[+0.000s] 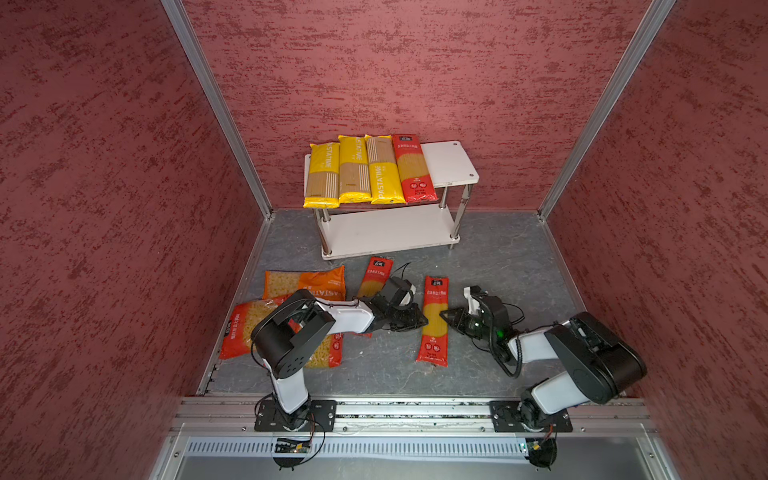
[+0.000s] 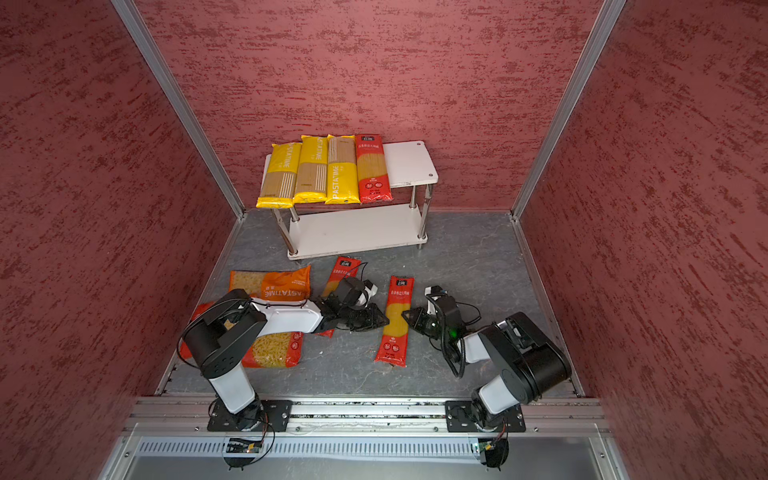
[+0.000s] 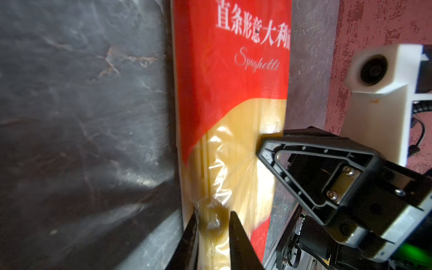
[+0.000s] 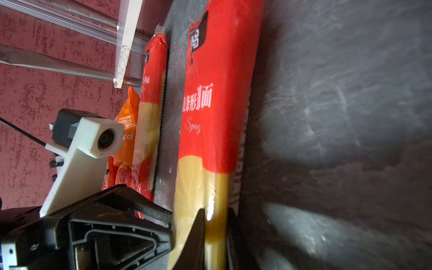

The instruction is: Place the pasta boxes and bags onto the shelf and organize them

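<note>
A long red spaghetti bag (image 1: 434,347) (image 2: 392,345) lies on the grey floor between my two grippers. My left gripper (image 1: 422,321) (image 3: 214,215) is part open around its left edge over the clear window. My right gripper (image 1: 445,316) (image 4: 216,214) is shut on the opposite edge. The shelf (image 1: 451,163) (image 2: 409,163) stands at the back. Three yellow PASTATIME packs (image 1: 353,168) and one red spaghetti bag (image 1: 413,166) lie side by side on its top board. The right end of that board and the lower board (image 1: 386,228) are bare.
Another red spaghetti bag (image 1: 377,272) (image 4: 152,98) lies partly under my left arm. An orange short-pasta bag (image 1: 305,282) and a red short-pasta bag (image 1: 245,328) lie at the left, partly hidden by the arm. Red walls enclose the floor on three sides.
</note>
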`<action>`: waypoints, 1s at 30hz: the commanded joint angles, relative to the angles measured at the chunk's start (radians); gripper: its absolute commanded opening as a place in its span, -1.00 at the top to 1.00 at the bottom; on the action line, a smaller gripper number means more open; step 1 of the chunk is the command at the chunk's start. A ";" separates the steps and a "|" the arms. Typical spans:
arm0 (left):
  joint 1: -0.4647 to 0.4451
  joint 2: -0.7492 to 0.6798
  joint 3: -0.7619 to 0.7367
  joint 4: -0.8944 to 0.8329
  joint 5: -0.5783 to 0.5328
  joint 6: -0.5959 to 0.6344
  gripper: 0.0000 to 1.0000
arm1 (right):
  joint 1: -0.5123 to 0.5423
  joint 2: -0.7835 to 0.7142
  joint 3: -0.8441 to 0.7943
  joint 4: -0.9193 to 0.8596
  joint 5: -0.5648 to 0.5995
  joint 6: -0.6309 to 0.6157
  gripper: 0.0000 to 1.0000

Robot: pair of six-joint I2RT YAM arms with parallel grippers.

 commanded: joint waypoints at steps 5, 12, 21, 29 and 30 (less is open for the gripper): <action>0.011 -0.192 -0.061 0.058 -0.014 0.044 0.23 | 0.012 -0.167 -0.021 0.088 -0.018 -0.133 0.93; 0.038 -0.372 -0.143 0.160 0.015 0.150 -0.24 | 0.012 -0.496 -0.029 -0.036 0.034 -0.305 1.00; -0.002 -0.558 -0.287 0.475 -0.050 0.360 -0.63 | 0.012 -0.775 0.082 -0.075 -0.035 -0.415 1.00; 0.027 -0.495 -0.193 0.486 0.128 0.357 -0.65 | 0.014 -0.715 0.220 0.086 -0.210 -0.303 1.00; 0.033 -0.492 -0.190 0.496 0.140 0.349 -0.64 | 0.015 -0.706 0.230 0.105 -0.217 -0.290 1.00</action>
